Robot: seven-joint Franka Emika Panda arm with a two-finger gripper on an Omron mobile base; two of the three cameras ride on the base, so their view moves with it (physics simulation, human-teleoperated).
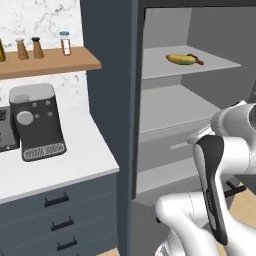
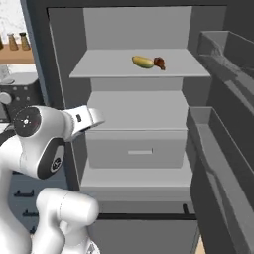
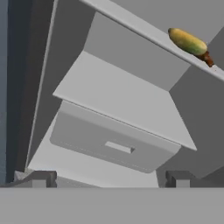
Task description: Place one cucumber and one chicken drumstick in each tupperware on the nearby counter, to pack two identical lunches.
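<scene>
Open fridge (image 2: 139, 119) ahead: lift your wide-open, empty gripper (image 3: 109, 177) to the upper shelf (image 2: 99, 67). Take 1 item, the cucumber (image 2: 143, 62).

You're looking along the gripper (image 3: 109, 177) into an open grey fridge, with both dark fingertips (image 3: 41, 178) spread wide at the bottom and nothing between them. Ahead sits a closed grey drawer (image 3: 109, 144) with a slot handle, under a bare middle shelf (image 3: 118, 103). On the upper shelf (image 3: 144, 37), toward the top right, a yellow-green cucumber (image 3: 187, 41) lies touching a small brown drumstick (image 3: 206, 58) at its far end.
</scene>
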